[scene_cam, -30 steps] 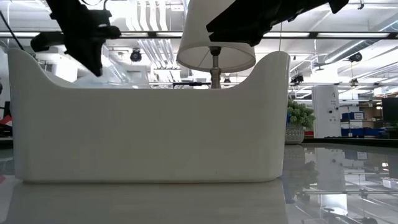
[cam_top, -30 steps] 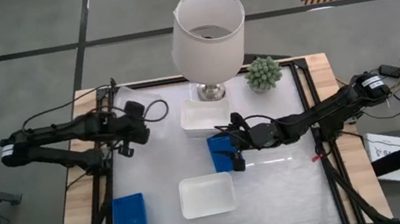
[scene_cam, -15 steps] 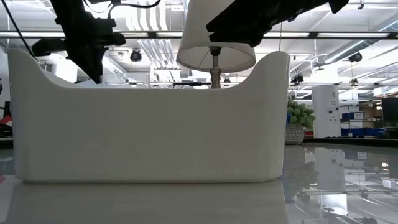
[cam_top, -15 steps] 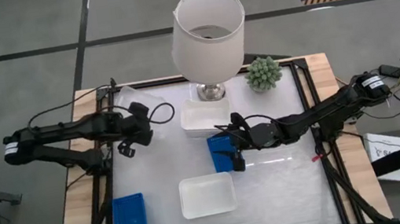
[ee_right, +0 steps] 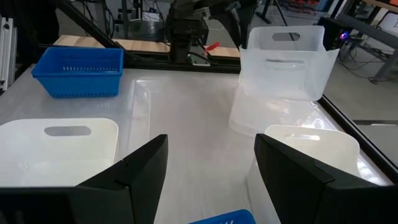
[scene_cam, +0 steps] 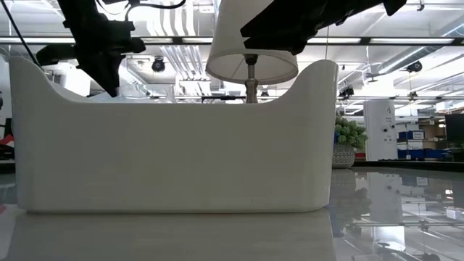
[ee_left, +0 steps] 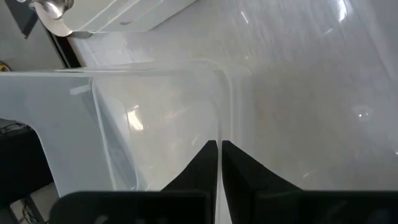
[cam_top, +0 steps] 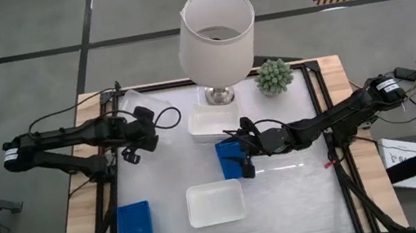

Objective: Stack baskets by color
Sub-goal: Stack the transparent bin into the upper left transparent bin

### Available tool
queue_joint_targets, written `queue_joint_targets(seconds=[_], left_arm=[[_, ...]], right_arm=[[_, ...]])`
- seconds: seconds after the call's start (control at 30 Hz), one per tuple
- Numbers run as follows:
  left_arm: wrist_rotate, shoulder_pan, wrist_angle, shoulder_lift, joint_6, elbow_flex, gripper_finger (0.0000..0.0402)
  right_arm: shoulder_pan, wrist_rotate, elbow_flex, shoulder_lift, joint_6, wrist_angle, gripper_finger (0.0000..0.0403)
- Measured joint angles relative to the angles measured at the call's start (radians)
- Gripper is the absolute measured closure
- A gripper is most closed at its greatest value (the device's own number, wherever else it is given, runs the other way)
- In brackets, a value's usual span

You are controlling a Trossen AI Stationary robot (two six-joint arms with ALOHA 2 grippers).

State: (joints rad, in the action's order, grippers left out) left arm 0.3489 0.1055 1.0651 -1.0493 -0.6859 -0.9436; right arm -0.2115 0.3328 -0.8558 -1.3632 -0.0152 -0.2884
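**A:** What had changed since a second earlier?

**B:** Your left arm had dipped a little; the left gripper stayed by the clear plastic container at the far left corner. The right arm hadn't shifted at all.

**A:** How did you have the jaws?

**B:** On the left, pressed together with nothing between them, the tips poised over the container's see-through rim. On the right, partly open: the right gripper hovered over the blue basket at mid-table, probably so you could drop straight onto its edge.

**A:** Where were the other baskets?

**B:** One blue basket sat at the near left. A white basket lay near the front centre, another white basket just before the lamp base. You'd kept the colours apart, and nothing looked stacked yet.

**A:** What couldn't you make out?

**B:** The white lampshade covered part of the far edge from above. In the low view the near white basket filled most of the picture. I counted four baskets; the mid-table blue one might have held another nested inside, but I couldn't tell. The potted succulent stood clear.
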Motion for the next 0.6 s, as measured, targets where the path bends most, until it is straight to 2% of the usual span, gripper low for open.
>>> queue_joint_targets(seconds=[0.37,0.6], left_arm=[[0.000,0.000,0.005,-0.001,0.002,0.000,0.0400],[0.003,0.000,0.031,-0.001,0.041,0.000,0.0358]], right_arm=[[0.000,0.000,0.000,0.000,0.004,0.000,0.0170],[0.000,0.000,0.000,0.000,-0.002,0.003,0.0170]])
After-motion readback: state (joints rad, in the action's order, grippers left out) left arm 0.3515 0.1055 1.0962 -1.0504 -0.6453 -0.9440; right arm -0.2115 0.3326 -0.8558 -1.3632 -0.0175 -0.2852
